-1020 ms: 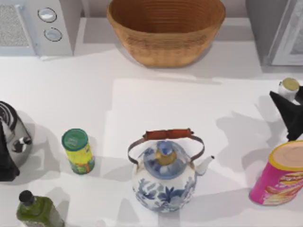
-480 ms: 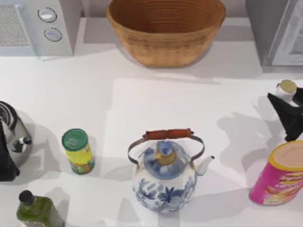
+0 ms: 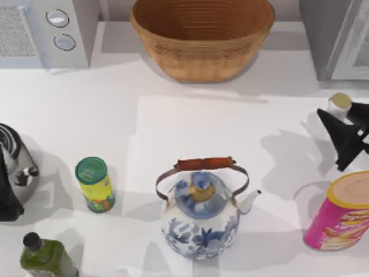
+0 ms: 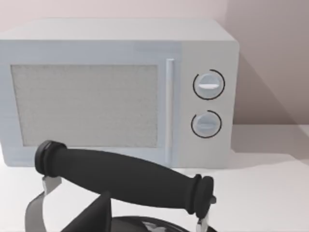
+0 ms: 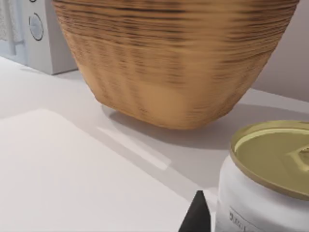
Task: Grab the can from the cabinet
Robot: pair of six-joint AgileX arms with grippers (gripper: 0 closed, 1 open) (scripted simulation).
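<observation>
— While the left arm sits parked at the table's left edge beside the dark metal kettle (image 3: 14,167), where is the right gripper (image 3: 347,128)?

— It is at the table's right edge, a black wedge pointing toward the can (image 3: 339,104). One dark fingertip (image 5: 197,215) shows in the right wrist view just beside the can's pale side wall. Whether the fingers press on the can cannot be told, nor how far apart they stand.

— And the can itself?

— It stands upright, dull gold top up, near the right edge, in front of the grey cabinet (image 3: 334,37) at the back right corner. It is on the table top, outside the cabinet, and behind the pink canister (image 3: 341,211).

— What else is on the surface?

— The white table (image 3: 190,124) carries a woven basket (image 3: 202,36) at the back centre, a microwave (image 3: 43,32) at the back left, and a blue-and-white teapot (image 3: 202,216) in the front middle. A green-lidded can (image 3: 95,184) stands left of the teapot, and a green bottle (image 3: 45,255) is at the front left corner. A pale pinkish wall rises behind the microwave in the left wrist view.
</observation>
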